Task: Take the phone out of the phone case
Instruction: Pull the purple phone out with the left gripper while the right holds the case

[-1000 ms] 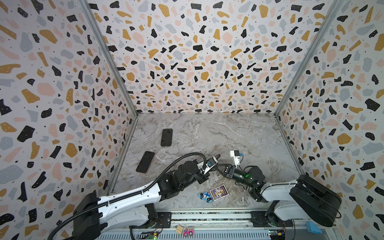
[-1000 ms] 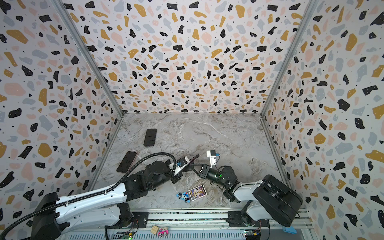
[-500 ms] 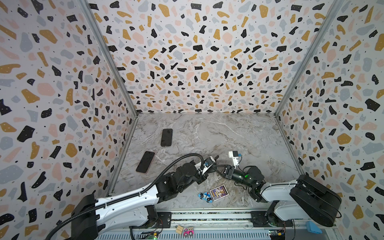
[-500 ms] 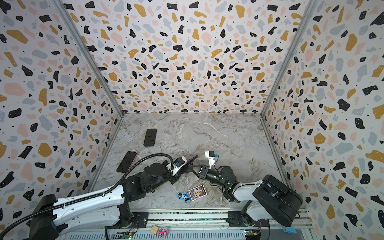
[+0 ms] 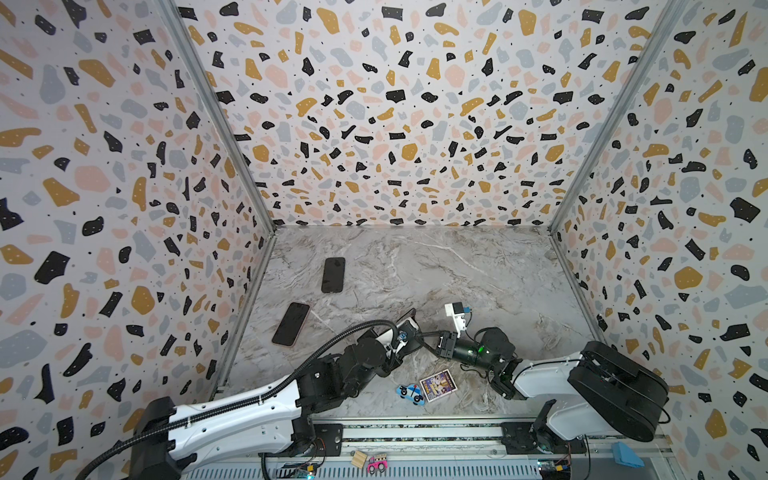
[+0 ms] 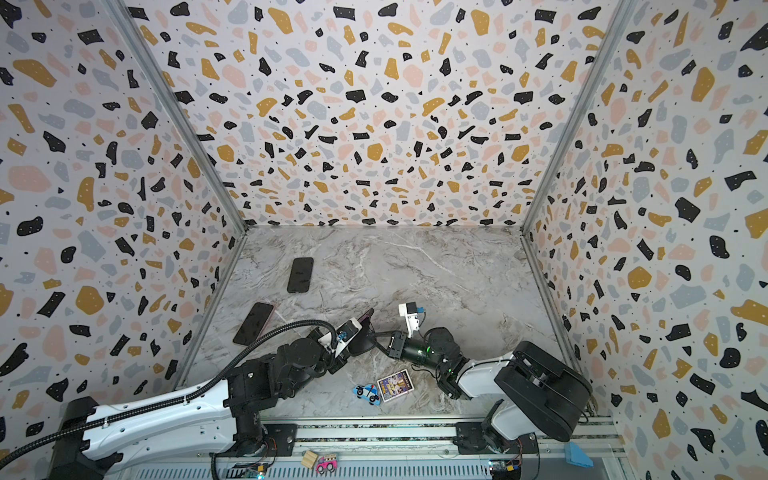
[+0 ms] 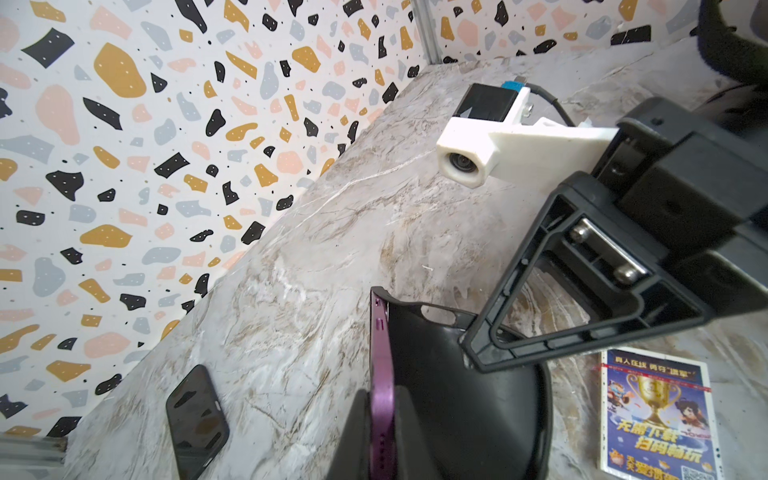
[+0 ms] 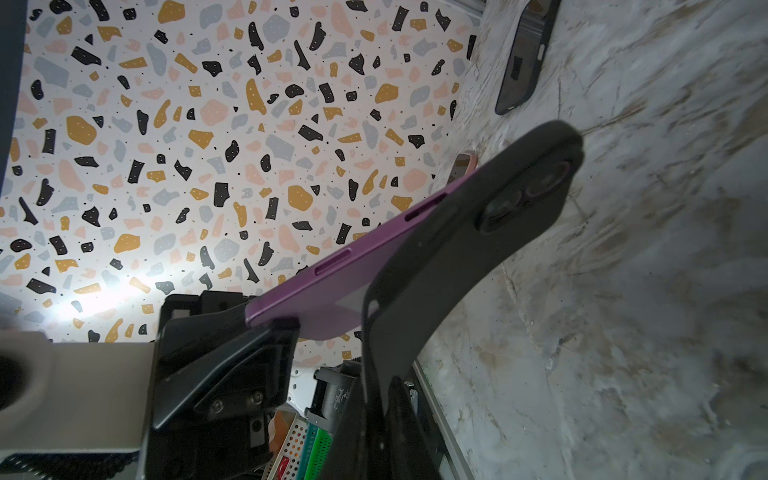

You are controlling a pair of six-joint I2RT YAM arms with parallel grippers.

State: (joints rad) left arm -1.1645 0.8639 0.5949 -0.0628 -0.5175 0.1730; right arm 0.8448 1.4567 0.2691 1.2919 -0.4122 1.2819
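Left tool [image 7: 382, 411] clamped tight on the purple phone [image 8: 332, 274], pinching its near end edge-on. Right tool [image 8: 380, 399] closed narrow on the loose flap of the black case [image 7: 457, 395]. Change over the last second: left tool has drawn back a little from the right tool, taking the phone along, while the right tool has moved the same way but less far, so the gap between phone back and case looks wider. Case bows away along most of the phone. Only the camera-end corner, farthest from both tools, still looks hooked on. Phone and case sit between the two tools, seemingly off the worktop [image 5: 457, 270]. Judgement: peel mostly done, phone not free. More pull-apart or a twist is needed to pop that corner, and the thin flap grip could slip.
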